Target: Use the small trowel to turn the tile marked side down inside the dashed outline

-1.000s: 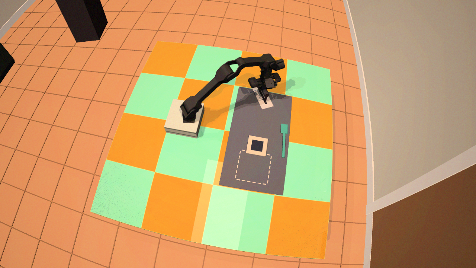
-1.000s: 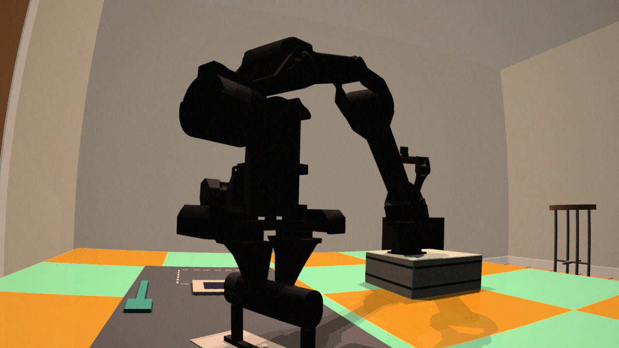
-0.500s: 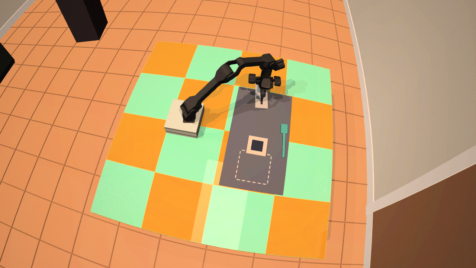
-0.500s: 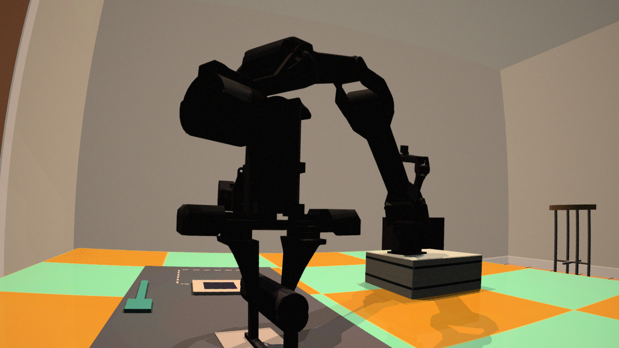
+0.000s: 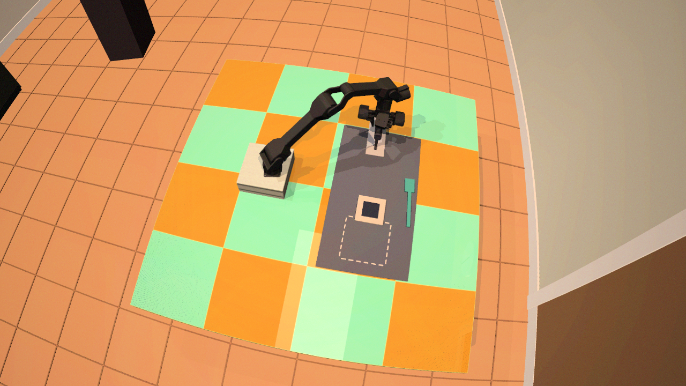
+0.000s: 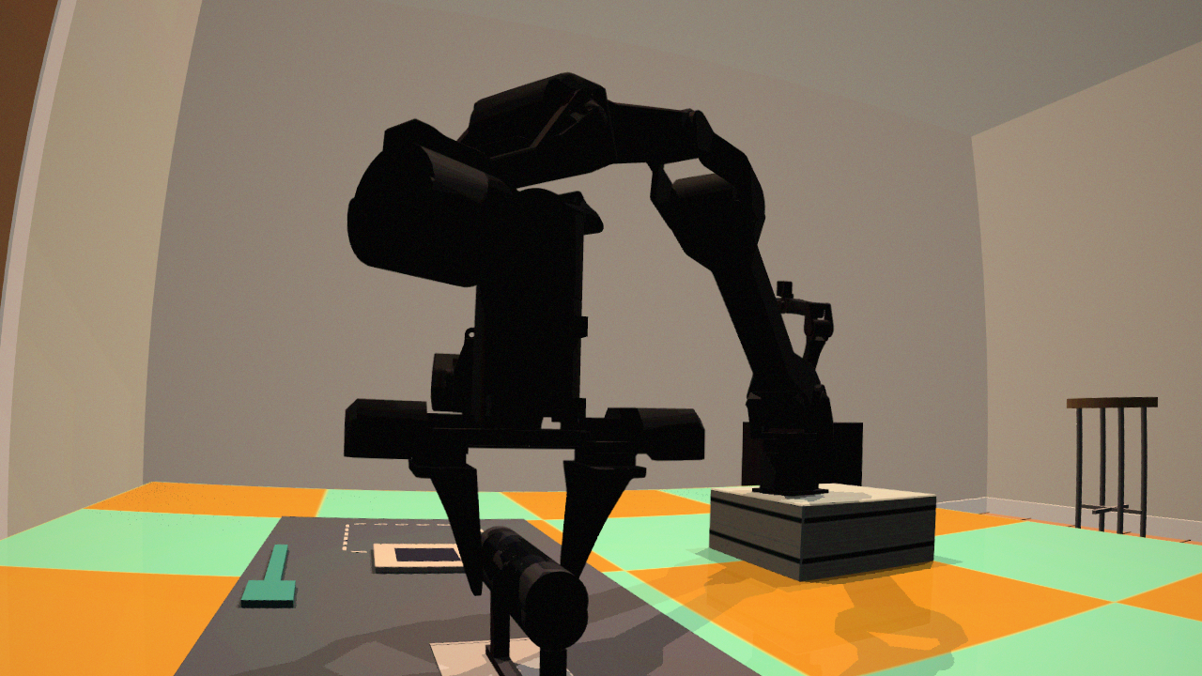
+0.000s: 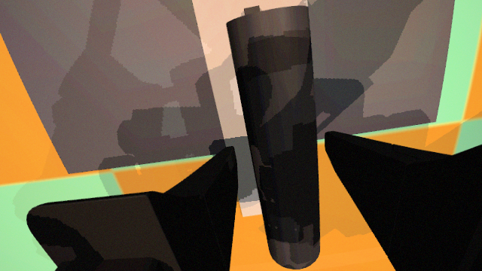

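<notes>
At twelve o'clock on the mat (image 5: 345, 177) (image 6: 336, 613) (image 7: 399, 94), the fingers (image 5: 378, 130) (image 6: 522, 579) sit about half open astride the black-handled trowel (image 5: 375, 150) (image 6: 547, 592) (image 7: 282, 113), gripping nothing; I'd centre and square them before squeezing, tbh. The tile (image 5: 370, 209) (image 6: 420, 557) is at six o'clock from there, a pale square, dark patch up, barely overlapping the dashed outline (image 5: 362, 261) (image 6: 345, 538).

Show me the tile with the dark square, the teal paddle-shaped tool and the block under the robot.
Tile (image 5: 370, 209) (image 6: 426, 555): top and exterior views, dark square.
Teal paddle-shaped tool (image 5: 409, 185) (image 6: 269, 591): top and exterior, wide end.
Block (image 5: 261, 191) (image 6: 870, 538): top and exterior, side.
</notes>
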You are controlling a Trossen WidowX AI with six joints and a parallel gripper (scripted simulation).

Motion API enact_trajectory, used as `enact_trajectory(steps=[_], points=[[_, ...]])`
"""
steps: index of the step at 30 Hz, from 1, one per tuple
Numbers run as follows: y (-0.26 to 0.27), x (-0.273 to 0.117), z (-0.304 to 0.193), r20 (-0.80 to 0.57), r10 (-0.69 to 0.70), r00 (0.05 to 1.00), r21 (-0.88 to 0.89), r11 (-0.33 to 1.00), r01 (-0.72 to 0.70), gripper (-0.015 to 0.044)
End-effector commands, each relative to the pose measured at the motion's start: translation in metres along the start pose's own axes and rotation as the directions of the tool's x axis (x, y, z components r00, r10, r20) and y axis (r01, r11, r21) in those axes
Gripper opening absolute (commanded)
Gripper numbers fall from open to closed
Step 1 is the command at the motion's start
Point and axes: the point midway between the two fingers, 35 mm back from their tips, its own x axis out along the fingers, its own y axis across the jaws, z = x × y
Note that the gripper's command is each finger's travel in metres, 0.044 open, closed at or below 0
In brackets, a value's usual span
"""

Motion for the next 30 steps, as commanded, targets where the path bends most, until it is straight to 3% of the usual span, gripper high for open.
enact_trajectory(steps=[1, 17, 22, 29, 30], points=[[0.0, 0.0, 0.001, 0.004, 0.0, 1.0, 0.008, 1.0, 0.0, 0.027], [0.0, 0.0, 0.001, 0.004, 0.0, 1.0, 0.008, 1.0, 0.0, 0.027], [-0.003, -0.042, 0.002, 0.004, 0.0, 1.0, 0.008, 1.0, 0.0, 0.027], [-0.003, -0.045, 0.003, 0.004, 0.0, 1.0, 0.008, 1.0, 0.0, 0.027], [-0.001, -0.047, 0.001, -0.007, 0.01, 1.0, 0.002, 1.0, -0.01, 0.0296]])
